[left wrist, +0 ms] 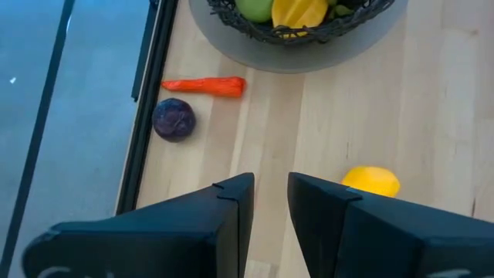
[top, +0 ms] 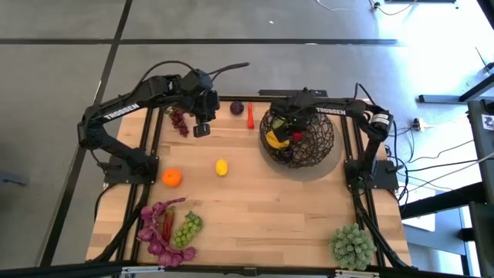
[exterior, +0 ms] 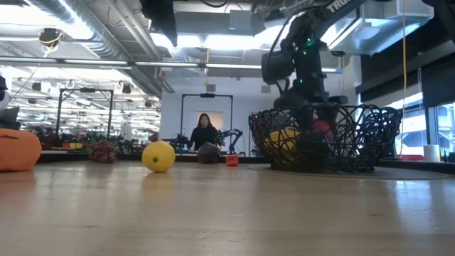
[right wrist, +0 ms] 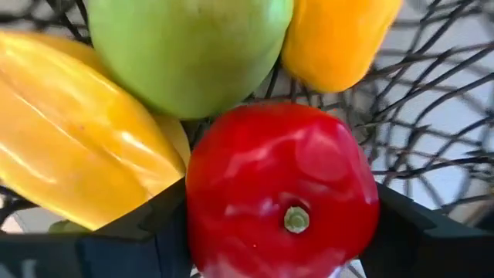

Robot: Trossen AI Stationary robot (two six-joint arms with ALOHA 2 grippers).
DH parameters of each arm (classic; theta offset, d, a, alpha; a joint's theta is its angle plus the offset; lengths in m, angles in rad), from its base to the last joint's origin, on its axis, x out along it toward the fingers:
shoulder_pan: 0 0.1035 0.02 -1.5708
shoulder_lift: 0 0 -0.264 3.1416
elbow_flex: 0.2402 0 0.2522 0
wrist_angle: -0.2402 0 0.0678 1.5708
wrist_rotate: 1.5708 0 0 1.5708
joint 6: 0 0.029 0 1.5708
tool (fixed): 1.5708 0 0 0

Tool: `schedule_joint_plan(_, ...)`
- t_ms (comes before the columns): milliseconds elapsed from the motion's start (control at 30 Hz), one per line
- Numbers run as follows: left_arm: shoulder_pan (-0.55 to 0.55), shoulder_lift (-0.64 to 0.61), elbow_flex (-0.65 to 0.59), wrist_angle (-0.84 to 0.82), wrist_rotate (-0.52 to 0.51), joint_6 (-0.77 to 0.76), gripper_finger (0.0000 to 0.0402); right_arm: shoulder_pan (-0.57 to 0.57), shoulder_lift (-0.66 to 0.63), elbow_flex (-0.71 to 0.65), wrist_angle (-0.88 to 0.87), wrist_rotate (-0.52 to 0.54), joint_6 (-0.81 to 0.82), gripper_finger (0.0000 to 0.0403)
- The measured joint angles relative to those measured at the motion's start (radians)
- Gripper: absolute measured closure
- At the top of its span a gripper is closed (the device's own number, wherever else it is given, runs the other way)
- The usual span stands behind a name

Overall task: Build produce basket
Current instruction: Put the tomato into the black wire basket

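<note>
A robotics lab: exposed ceiling ducts [exterior: 85,32] at ten o'clock overhead, more robot rigs [exterior: 206,121] across the room at twelve, a person [exterior: 204,131] seated among them.

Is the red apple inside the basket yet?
Inside. The shiny red apple sits between the right gripper fingers, within the dark wire basket walls.

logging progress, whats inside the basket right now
Inside the basket: a green apple, yellow fruits, and a red apple between the right gripper fingers. Whatever lies beneath them is covered.
</note>
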Motion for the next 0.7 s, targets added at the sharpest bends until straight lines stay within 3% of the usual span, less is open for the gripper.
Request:
schedule_joint_plan(267, 0.0, 0.0, 0.0, 0.002, 0.0, 0.0, 0.0331, 0.0, 0.001, -0.098, 0.094, -0.032, 0.001, 0.0146)
schedule_joint_plan(533, 0.0, 0.0, 0.0, 0.01, -0.001, -0.002, 0.0331, -0.001, 0.001, -0.113, 0.137, -0.031, -0.057, 0.0145)
schedule_joint_plan(700, 0.0, 0.0, -0.001, 0.01, -0.001, -0.002, 0.0331, -0.001, 0.001, -0.113, 0.14, -0.031, -0.076, 0.0078)
